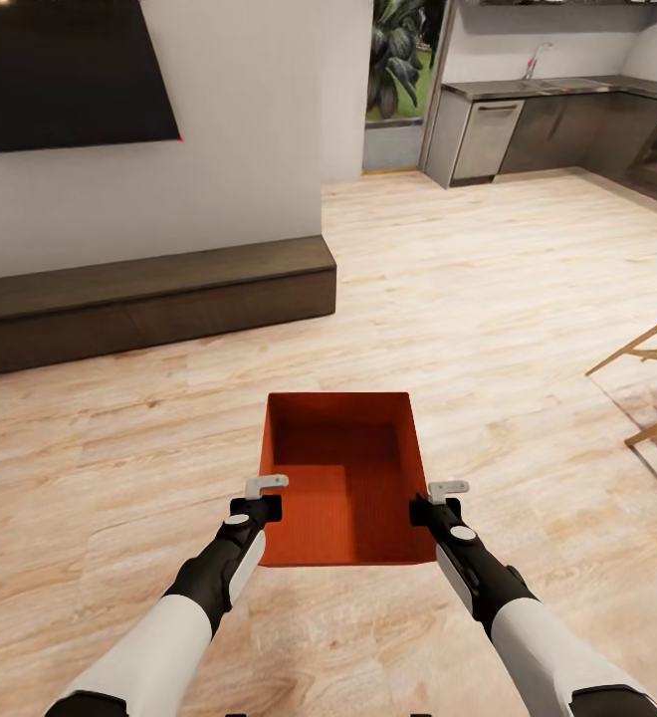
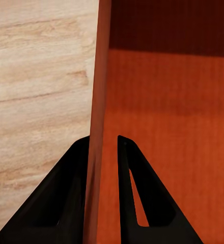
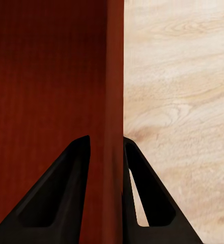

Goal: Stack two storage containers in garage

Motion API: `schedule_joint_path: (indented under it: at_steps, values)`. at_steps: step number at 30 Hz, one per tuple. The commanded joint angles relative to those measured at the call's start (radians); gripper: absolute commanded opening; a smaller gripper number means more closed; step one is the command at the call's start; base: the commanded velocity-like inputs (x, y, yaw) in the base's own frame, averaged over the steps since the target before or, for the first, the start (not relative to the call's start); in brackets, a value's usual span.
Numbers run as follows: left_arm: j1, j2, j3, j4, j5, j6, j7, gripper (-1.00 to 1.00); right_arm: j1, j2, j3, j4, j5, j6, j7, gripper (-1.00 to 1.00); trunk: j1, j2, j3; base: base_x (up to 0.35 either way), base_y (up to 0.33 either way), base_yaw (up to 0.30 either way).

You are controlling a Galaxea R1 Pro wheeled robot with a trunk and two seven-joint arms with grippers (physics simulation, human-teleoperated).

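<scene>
wood floor (image 1: 488, 299) under gripped container (image 1: 343, 478)

Both arms reach forward from the lower frame, roughly parallel. The left end effector (image 1: 267, 495) and right end effector (image 1: 434, 500) are each clamped on a container (image 1: 343, 478) side wall.

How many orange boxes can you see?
1: the orange-red container is held over the wood floor, between the left gripper and right gripper. Another may be elsewhere.
</scene>
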Motion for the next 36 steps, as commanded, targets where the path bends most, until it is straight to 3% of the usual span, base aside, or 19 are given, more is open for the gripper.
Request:
schedule_joint_path:
  at_steps: [1, 36]
  values:
    - [0.000, -0.002, -0.004, 0.000, 0.016, 0.005, 0.010, -1.00, -0.001, 0.003, -0.001, -0.003, 0.003, 0.000, -0.003, -1.00, 0.001, -0.002, 0.000, 0.000, 0.000, 0.000]
    - [0.000, -0.002, -0.004, -0.003, 0.017, 0.005, 0.010, -1.00, -0.001, 0.003, -0.001, -0.003, 0.003, 0.000, -0.003, -1.00, 0.001, -0.002, 0.055, 0.000, 0.000, 0.000]
